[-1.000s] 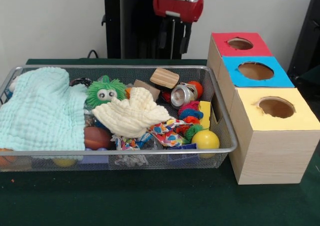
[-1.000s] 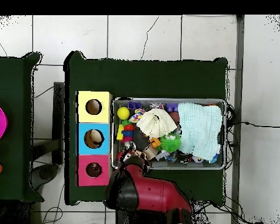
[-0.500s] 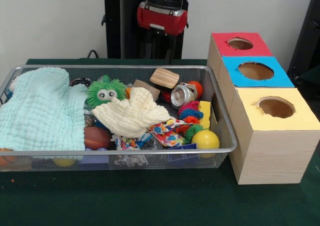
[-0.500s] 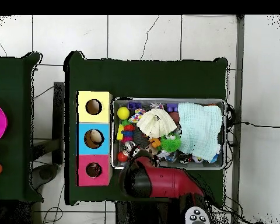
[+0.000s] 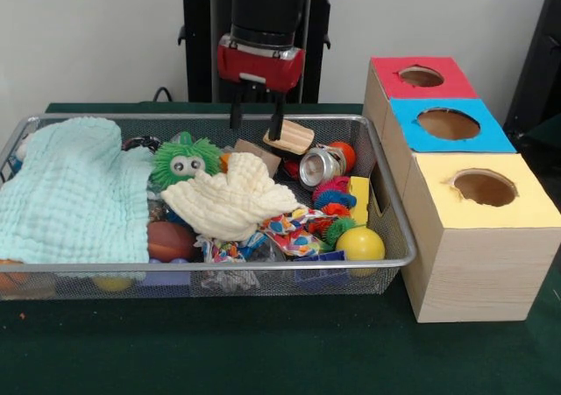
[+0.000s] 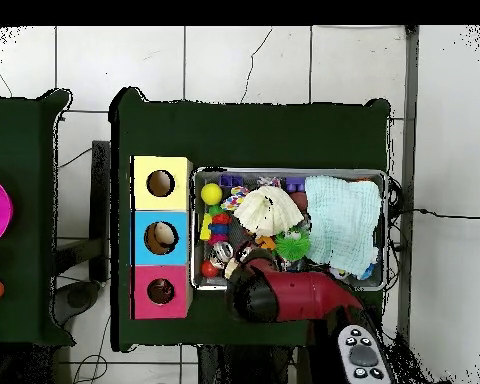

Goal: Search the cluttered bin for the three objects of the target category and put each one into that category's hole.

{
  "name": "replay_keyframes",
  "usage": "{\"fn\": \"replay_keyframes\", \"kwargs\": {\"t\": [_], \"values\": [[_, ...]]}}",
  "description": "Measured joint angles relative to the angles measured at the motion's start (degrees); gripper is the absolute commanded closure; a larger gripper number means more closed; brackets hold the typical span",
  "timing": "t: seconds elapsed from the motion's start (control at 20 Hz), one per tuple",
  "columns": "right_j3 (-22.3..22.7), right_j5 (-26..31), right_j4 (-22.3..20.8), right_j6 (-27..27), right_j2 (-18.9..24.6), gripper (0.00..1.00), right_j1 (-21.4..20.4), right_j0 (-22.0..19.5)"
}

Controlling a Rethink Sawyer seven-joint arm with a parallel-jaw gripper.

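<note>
My gripper [image 5: 256, 122] hangs open over the back of the wire bin [image 5: 263, 264], with nothing between its fingers. Its right finger is just in front of a wooden block [image 5: 291, 137]. The green spiky toy [image 5: 186, 160] lies below and to its left. A cream cloth [image 5: 235, 198] is spread in the bin's middle and a large mint cloth [image 5: 74, 189] covers its left half. A metal can [image 5: 322, 165], a red ball [image 5: 346, 154] and a yellow ball [image 5: 360, 243] lie at the right end. In the overhead view the red arm [image 6: 299, 297] hides the gripper.
Three wooden boxes with round holes stand right of the bin: red top [image 5: 390, 71] at the back, blue [image 5: 412, 110] in the middle, yellow [image 5: 438, 172] nearest. Overhead, a pale object shows inside the blue box [image 6: 144, 225]. Dark green cloth [image 5: 263, 351] covers the table.
The arm has swung from near the red box leftward in the front view and come down, so the gripper now hangs low over the bin's back edge. Nothing in the bin has moved.
</note>
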Motion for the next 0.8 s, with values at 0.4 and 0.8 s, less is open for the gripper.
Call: {"fn": "replay_keyframes", "kwargs": {"t": [0.4,0.8], "values": [[-0.6,0.04,-12.18,-0.06,9.6,0.0,3.1,-13.88],[-0.59,2.96,-18.17,-2.34,19.59,0.0,3.75,-24.1]]}}
